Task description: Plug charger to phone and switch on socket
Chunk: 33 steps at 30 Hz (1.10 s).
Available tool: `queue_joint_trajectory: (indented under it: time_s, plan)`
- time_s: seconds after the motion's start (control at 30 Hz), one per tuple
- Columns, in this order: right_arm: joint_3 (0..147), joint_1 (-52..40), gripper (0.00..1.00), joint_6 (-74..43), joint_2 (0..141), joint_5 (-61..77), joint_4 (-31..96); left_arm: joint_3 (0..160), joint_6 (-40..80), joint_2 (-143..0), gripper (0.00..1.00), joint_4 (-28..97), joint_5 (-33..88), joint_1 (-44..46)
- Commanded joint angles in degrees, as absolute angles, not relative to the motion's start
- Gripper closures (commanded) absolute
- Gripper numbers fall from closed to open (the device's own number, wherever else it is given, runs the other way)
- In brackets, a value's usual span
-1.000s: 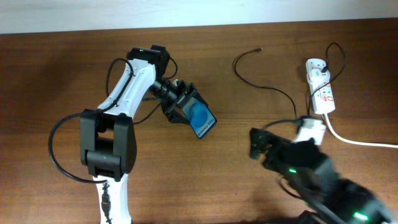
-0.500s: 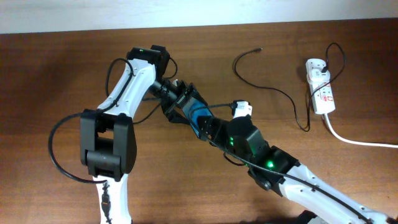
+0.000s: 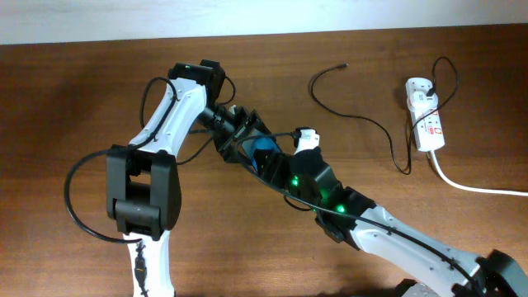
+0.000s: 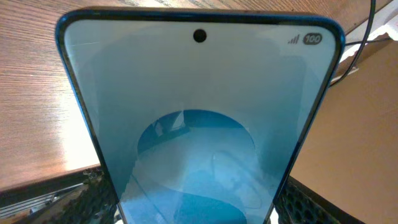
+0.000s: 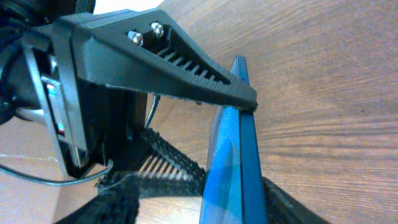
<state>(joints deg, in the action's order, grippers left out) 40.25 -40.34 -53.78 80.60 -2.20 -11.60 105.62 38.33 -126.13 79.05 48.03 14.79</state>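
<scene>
At mid-table my left pincer [image 3: 250, 142] grips one blue-screened black phone [image 4: 199, 124] | right pincer [image 5: 205, 204] agape | only overhead shows one white power strip [image 3: 426, 118]

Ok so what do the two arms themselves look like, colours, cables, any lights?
Both arms have white links and black joint housings. The left arm carries a looping black cable. The right arm shows green lights on its black section. The left fingers are black, slotted, with two silver screws.
</scene>
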Motion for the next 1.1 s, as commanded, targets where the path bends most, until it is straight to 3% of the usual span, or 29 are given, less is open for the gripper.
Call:
queue_joint_trajectory:
  time_s: [0.0, 0.07, 0.43, 0.7, 0.77, 0.87, 1.07]
  plan:
    - [40.7, -40.5, 0.41, -53.5, 81.9, -2.1, -13.6, 106.6, 37.2, -126.3, 0.34, 79.1, 50.2, 14.9]
    - [40.7, -40.5, 0.43, -53.4, 82.7, -2.1, -13.6, 106.6, 37.2, -126.3, 0.33, 79.1, 50.2, 14.9]
    - [40.7, -40.5, 0.76, -54.5, 83.1, 0.3, -14.0, 106.6, 37.2, -126.3, 0.34, 79.2, 50.2, 14.9]
    - [40.7, -40.5, 0.89, -54.5, 83.1, 0.9, -13.9, 106.6, 37.2, -126.3, 0.33, 79.2, 50.2, 14.9]
    - [40.7, -40.4, 0.89, -54.5, 83.1, 0.8, -13.8, 106.6, 37.2, -126.3, 0.27, 79.2, 50.2, 14.9]
    - [40.7, -39.6, 0.92, -54.5, 83.1, -0.4, -13.3, 106.6, 37.2, -126.3, 0.03, 79.1, 50.1, 14.7]
    - [40.7, -30.9, 0.96, -54.5, 83.1, -0.3, -12.6, 110.4, 31.6, -126.2, 0.01, 82.6, 45.9, 8.2]
